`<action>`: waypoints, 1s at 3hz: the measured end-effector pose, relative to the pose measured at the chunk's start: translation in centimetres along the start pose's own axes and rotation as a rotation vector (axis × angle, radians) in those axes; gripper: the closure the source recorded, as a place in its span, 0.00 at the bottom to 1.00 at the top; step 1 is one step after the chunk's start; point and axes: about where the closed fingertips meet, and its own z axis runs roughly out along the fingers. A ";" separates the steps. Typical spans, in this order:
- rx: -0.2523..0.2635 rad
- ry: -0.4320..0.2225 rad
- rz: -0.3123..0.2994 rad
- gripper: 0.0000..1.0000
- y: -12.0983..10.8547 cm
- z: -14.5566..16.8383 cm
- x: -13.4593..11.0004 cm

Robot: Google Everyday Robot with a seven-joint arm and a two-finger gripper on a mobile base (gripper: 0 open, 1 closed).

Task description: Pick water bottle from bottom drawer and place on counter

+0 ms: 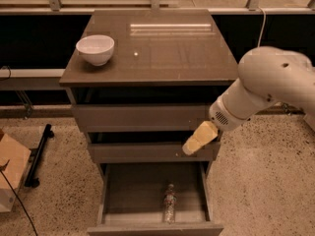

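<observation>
The water bottle [170,203] lies lengthwise in the open bottom drawer [128,195], right of its middle, near the front. My gripper [196,141] hangs at the end of the white arm, in front of the middle drawer's right end, above and right of the bottle and apart from it. The counter [167,53] is the glossy brown top of the cabinet.
A white bowl [95,49] stands on the counter's left side. The white arm [270,87] reaches in from the right. A cardboard box [10,176] and a black stand [39,154] are on the speckled floor at left. A dark wall and railing run behind the cabinet.
</observation>
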 end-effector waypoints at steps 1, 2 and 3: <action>-0.032 0.015 0.062 0.00 -0.1 3.8 0.6; -0.073 0.017 0.130 0.00 -0.3 7.1 1.4; -0.112 0.015 0.193 0.00 -0.7 9.9 2.0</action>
